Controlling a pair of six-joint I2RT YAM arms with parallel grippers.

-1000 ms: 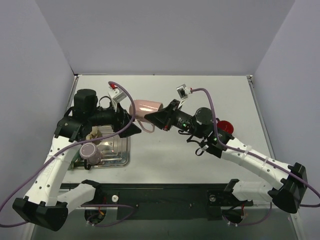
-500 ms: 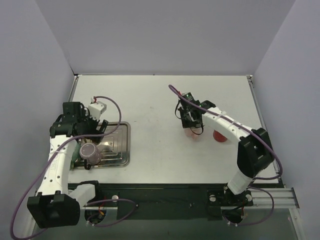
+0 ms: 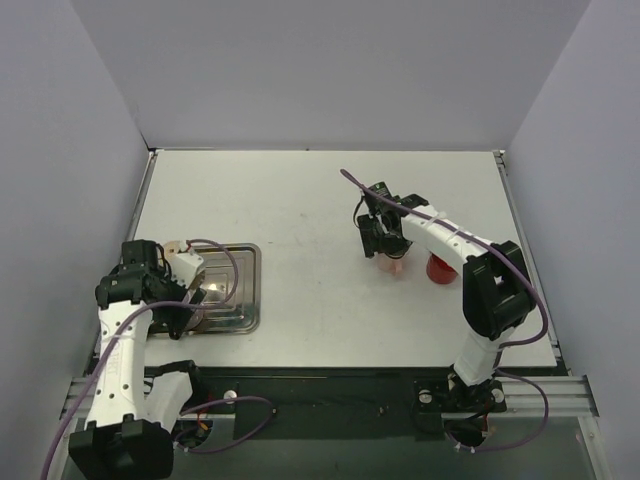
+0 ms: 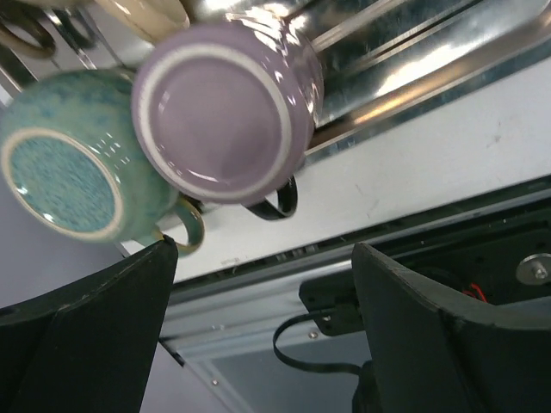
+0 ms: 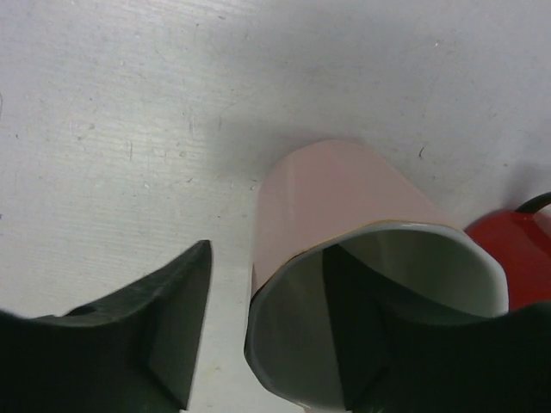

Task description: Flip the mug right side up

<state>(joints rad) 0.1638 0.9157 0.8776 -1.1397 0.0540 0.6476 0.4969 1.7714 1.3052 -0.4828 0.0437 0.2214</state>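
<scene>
White table (image 3: 300, 200), walled on 3 sides, with an open stretch of top between the steel tray (image 3: 240, 305) at its near-left edge and the pink mug (image 5: 344, 206) right of centre. The left gripper (image 4: 265, 249) hangs by the tray's near rim, jaws wide, holding nothing. The right gripper (image 5: 267, 258) straddles the pink mug's rim, 1 finger inside, 1 outside and off the wall. That mug stands mouth-up, a red mug (image 5: 516, 249) just beside it. In the tray, a purple mug (image 4: 219, 112) and a teal mug (image 4: 69, 172) lie bottom-up.
</scene>
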